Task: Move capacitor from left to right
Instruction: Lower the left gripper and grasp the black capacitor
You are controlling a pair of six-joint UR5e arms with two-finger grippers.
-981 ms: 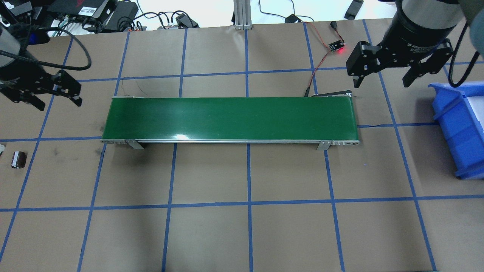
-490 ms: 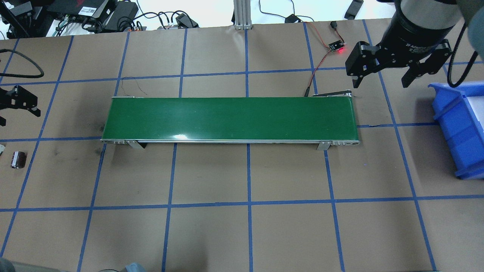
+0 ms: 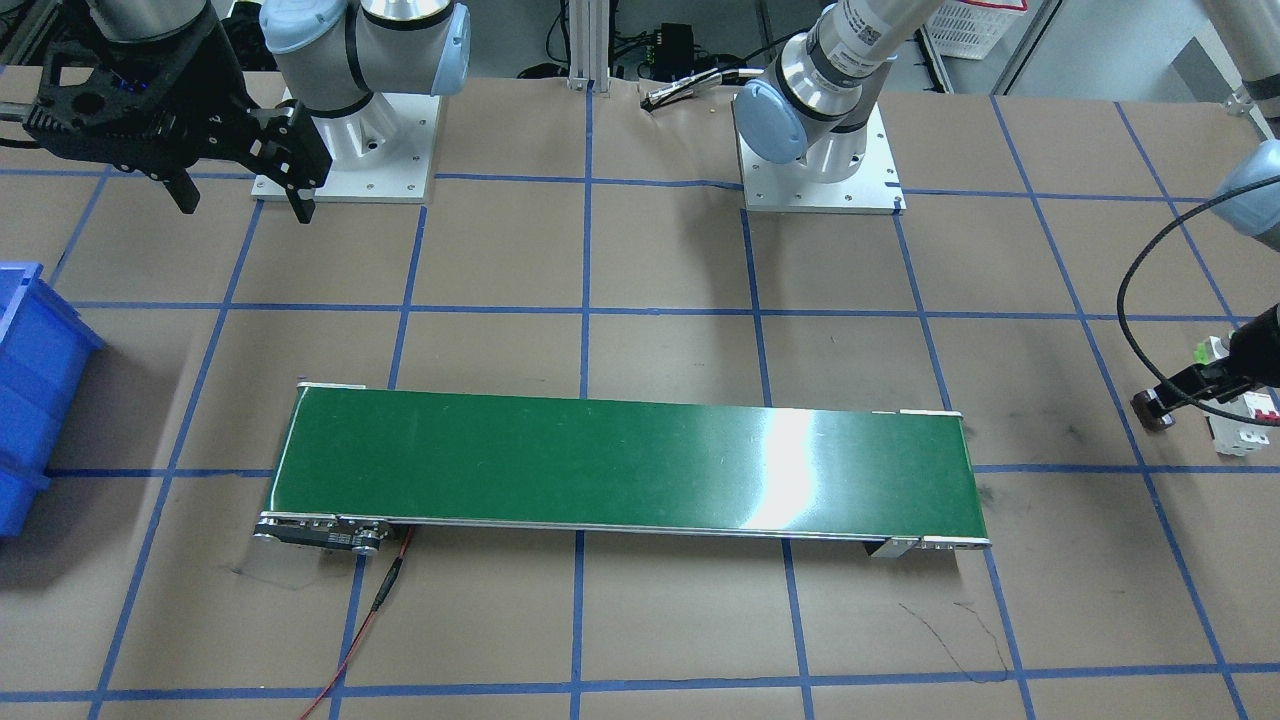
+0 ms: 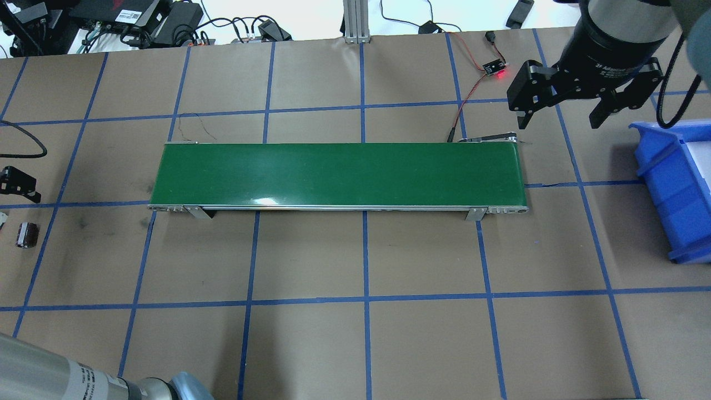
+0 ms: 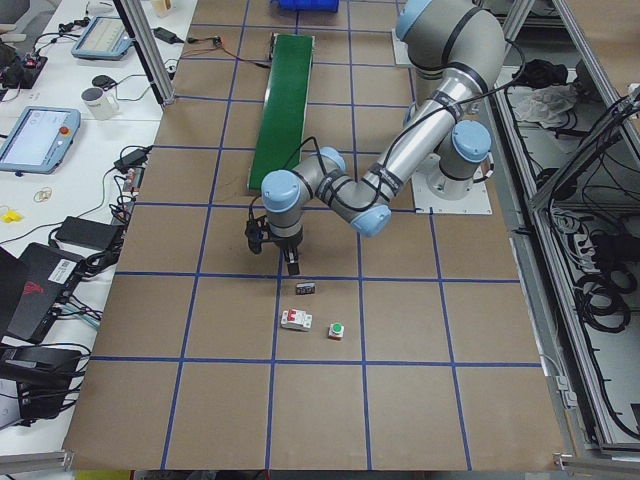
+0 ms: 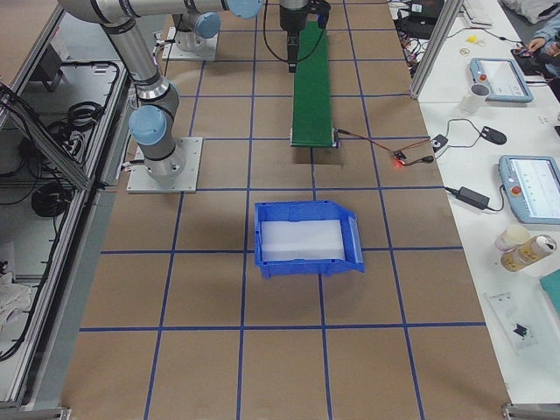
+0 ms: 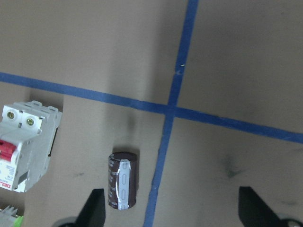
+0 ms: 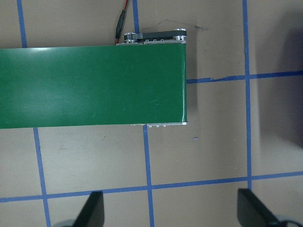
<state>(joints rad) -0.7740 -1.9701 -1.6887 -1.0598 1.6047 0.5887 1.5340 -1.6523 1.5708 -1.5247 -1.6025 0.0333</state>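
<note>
Left claw (image 7: 173,213): wide open, holding nothing, hanging low over the table's left end.
Breaker (image 7: 26,142): flat on the paper, just beside the capacitor.
Capacitor (image 7: 123,186): on its side by a blue tape line, close to one fingertip, not centred between the two.
Belt (image 4: 339,175): mid-table, between the claws.
Right claw (image 4: 562,118): wide open, holding nothing, near the belt's right end.
Risk: coming down off-centre, a finger could strike the capacitor and roll it, or snag the breaker.

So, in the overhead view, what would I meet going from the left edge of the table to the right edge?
First the capacitor → green conveyor belt → right tool → blue bin.
</note>
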